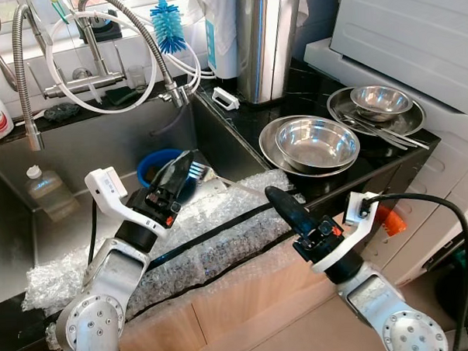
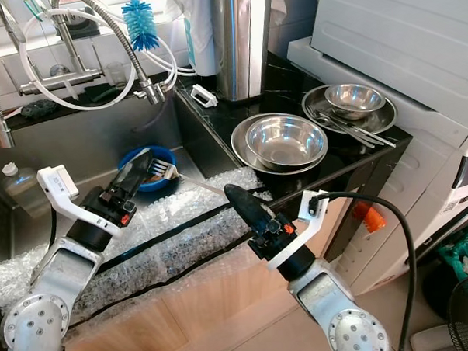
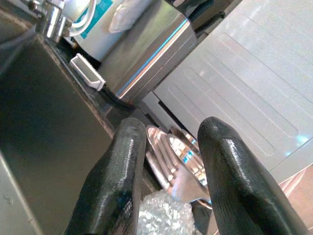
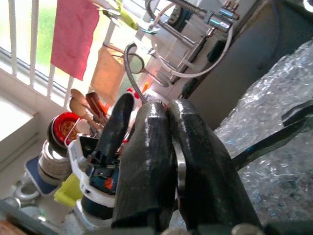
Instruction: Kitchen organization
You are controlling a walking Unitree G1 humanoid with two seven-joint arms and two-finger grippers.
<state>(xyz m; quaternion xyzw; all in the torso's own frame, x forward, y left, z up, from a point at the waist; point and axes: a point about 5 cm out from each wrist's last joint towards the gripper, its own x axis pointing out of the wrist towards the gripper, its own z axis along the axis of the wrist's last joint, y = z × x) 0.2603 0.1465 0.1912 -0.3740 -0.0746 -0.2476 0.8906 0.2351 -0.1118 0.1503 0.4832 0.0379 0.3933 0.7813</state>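
Fork [image 2: 166,171] lies slantwise over the sink [image 1: 77,143] front: tines at the blue bowl [image 1: 150,165], thin handle running back and to the robot's right, across the bubble wrap [image 1: 221,246]. R gripper [image 2: 230,194] sits right at the handle end, fingers pressed together. The R wrist view shows a silver sliver pinched between them, so it looks clamped on the fork.

L gripper [image 1: 184,160] hovers just beside the tines, over the bowl rim, fingers apart and gripping nothing. So the fork's long axis goes L gripper to R gripper, tines-end nearer the L arm, handle-end w/ the R.

Probably a hand-over or a lift out of the sink. Steel bowls [image 1: 316,142] wait on the counter, off to the right. The thin handle could twist in the grip.
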